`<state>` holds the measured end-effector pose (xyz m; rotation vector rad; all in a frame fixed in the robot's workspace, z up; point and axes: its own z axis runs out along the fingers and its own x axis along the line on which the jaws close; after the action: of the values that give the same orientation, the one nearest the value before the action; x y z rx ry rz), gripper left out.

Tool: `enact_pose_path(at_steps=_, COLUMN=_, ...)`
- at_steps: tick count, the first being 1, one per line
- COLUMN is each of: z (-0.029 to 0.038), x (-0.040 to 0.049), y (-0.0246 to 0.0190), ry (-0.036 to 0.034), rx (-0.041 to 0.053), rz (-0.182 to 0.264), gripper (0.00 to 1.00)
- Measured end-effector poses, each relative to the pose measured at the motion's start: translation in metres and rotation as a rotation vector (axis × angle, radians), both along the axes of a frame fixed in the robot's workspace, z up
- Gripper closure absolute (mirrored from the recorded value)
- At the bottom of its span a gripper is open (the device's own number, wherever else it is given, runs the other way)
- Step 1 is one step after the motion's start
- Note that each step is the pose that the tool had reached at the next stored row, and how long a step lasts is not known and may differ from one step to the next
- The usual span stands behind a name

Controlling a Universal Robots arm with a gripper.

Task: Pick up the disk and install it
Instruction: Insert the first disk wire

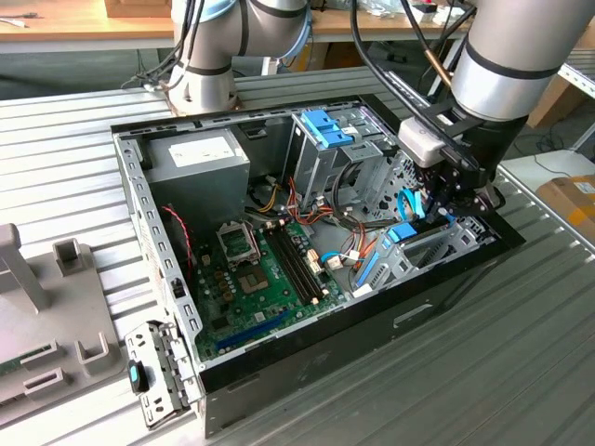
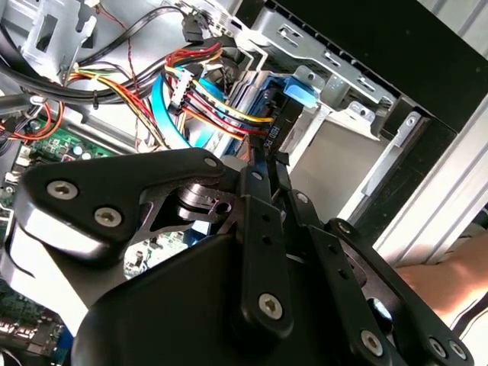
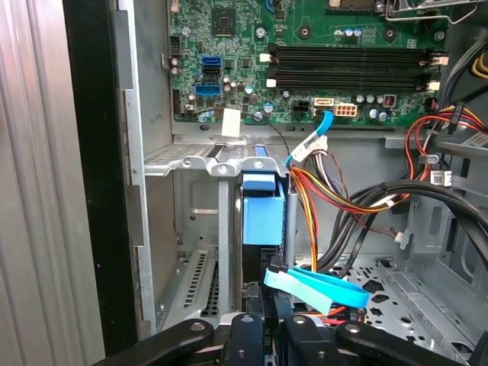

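The disk (image 3: 263, 213), grey metal with a bright blue bracket, stands on edge in the metal drive bay (image 3: 191, 160) at the front corner of the open computer case. In the exterior view the disk (image 1: 402, 232) sits at the exterior view's right. My gripper (image 1: 453, 206) hangs right over it. In both wrist views the gripper (image 3: 267, 301) has its fingers drawn close on the disk's near edge. In the second wrist view the gripper (image 2: 267, 156) pinches a thin dark edge, with the disk's blue bracket (image 2: 299, 90) beyond it.
Red, yellow and black wire bundles (image 3: 335, 194) and a flat blue cable (image 3: 320, 286) crowd the bay's side. The motherboard (image 1: 256, 279), power supply (image 1: 200, 163) and an upper drive cage (image 1: 330, 153) share the case. A person's hand (image 2: 435, 278) rests outside. Grey fixtures (image 1: 42, 316) lie at the exterior view's left.
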<state>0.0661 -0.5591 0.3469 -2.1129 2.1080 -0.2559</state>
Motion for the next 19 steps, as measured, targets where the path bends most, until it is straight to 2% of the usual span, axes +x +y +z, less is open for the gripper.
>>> enact_pose_path(at_steps=4, z=-0.0022, x=0.0000, y=0.0027, ry=-0.0001, rx=0.0009, rz=-0.001, gripper=0.83)
enact_pose_path(at_steps=8, z=-0.0029, x=0.0000, y=0.0028, ry=0.0000, rx=-0.0007, rz=-0.001, gripper=0.83)
enact_pose_path(at_steps=9, z=-0.0029, x=0.0000, y=0.0028, ry=0.0000, rx=-0.0121, rz=-0.001, gripper=0.83)
enact_pose_path(at_steps=10, z=-0.0031, x=0.0000, y=0.0027, ry=0.0001, rx=-0.0181, rz=-0.002, gripper=0.83)
enact_pose_path(at_steps=19, z=-0.0050, x=0.0002, y=0.0065, ry=0.0001, rx=-0.0178, rz=-0.012, gripper=0.83)
